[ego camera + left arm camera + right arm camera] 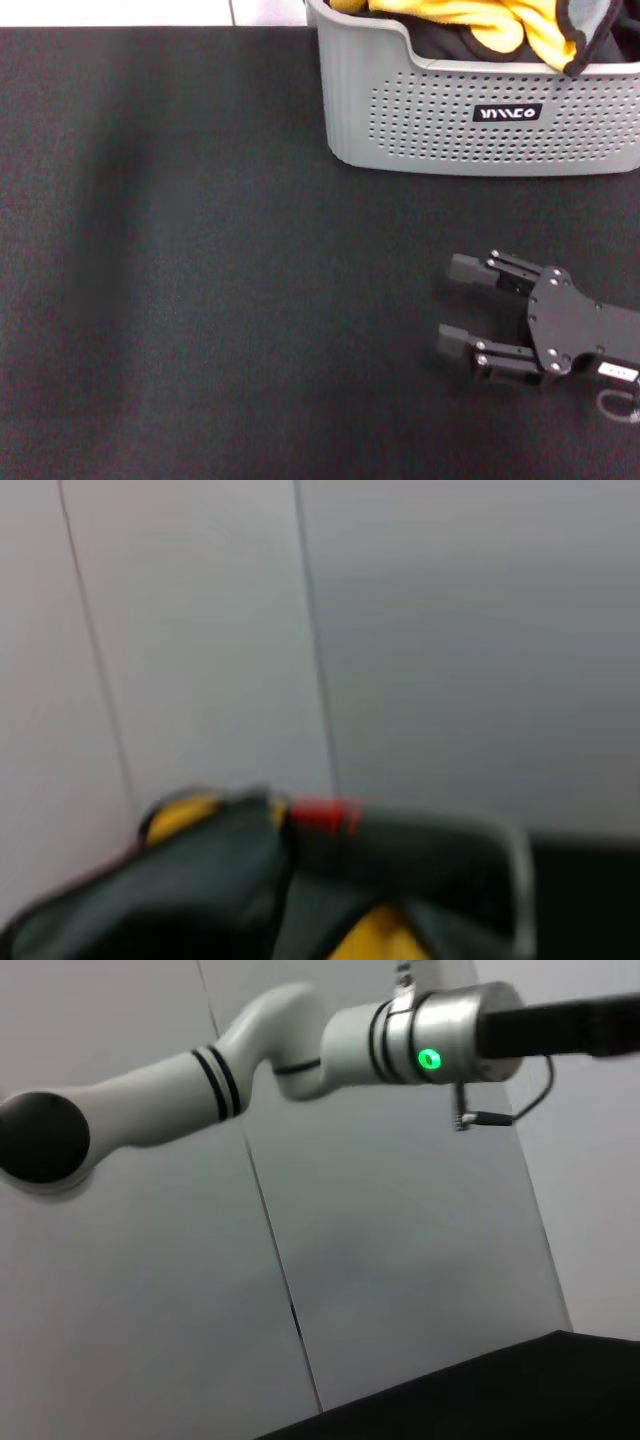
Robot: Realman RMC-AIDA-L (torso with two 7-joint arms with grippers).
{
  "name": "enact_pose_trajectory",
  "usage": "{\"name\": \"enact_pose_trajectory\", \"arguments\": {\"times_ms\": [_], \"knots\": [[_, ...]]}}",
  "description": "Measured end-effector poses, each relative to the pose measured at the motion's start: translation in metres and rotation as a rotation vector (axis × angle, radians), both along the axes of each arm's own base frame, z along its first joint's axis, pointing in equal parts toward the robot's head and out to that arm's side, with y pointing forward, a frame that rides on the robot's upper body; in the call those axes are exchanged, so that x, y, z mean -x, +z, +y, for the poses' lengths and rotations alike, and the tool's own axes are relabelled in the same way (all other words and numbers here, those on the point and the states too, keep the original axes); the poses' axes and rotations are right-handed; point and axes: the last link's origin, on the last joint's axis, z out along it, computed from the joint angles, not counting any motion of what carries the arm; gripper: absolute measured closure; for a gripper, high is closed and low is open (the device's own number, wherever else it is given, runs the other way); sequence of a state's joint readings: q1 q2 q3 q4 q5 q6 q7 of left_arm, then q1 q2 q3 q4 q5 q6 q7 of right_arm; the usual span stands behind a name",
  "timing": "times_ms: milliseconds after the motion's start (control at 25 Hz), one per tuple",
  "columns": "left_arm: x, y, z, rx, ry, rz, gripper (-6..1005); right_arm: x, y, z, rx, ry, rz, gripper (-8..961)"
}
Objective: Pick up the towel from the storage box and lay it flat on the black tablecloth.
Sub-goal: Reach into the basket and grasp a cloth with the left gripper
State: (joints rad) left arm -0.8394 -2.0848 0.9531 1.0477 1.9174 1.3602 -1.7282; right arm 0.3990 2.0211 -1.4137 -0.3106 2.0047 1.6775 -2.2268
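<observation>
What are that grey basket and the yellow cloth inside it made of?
The storage box looks like matte moulded plastic: smooth rounded rim, rows of punched holes. The towel seems a soft fabric, likely microfibre, judging by its crumpled folds and dark stitched edge.

- The box (480, 120) is running off the head view's top and right edges, hiding its far side.
- The towel (500, 25) is showing only partly.
- The left wrist view is blurring the towel (375, 935).

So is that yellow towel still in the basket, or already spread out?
In the basket: the towel lies crumpled inside the storage box, not on the black tablecloth.
</observation>
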Motion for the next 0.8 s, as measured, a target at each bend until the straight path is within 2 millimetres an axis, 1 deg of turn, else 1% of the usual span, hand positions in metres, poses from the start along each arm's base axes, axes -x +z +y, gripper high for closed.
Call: {"name": "enact_pose_trajectory", "arguments": {"times_ms": [40,200,280,400,600,800], "knots": [[-0.005,-0.010,0.005,-0.011,0.012,0.065,465,-0.002,0.000,-0.003,-0.002,-0.008,0.000,147],[-0.018,-0.033,0.015,-0.044,0.024,0.182,465,-0.009,0.000,-0.011,-0.008,-0.024,0.004,147],[-0.020,-0.036,0.016,-0.056,0.018,0.198,464,-0.010,0.000,-0.012,-0.009,-0.027,0.003,147],[-0.023,-0.047,0.017,-0.082,0.004,0.261,464,-0.009,0.000,-0.012,-0.009,-0.026,0.003,147],[-0.021,-0.054,0.020,-0.116,0.019,0.321,464,-0.008,0.000,-0.010,-0.008,-0.019,0.003,147],[-0.022,-0.055,0.021,-0.103,0.069,0.317,477,-0.008,0.000,-0.011,-0.013,-0.018,0.003,147]]}}
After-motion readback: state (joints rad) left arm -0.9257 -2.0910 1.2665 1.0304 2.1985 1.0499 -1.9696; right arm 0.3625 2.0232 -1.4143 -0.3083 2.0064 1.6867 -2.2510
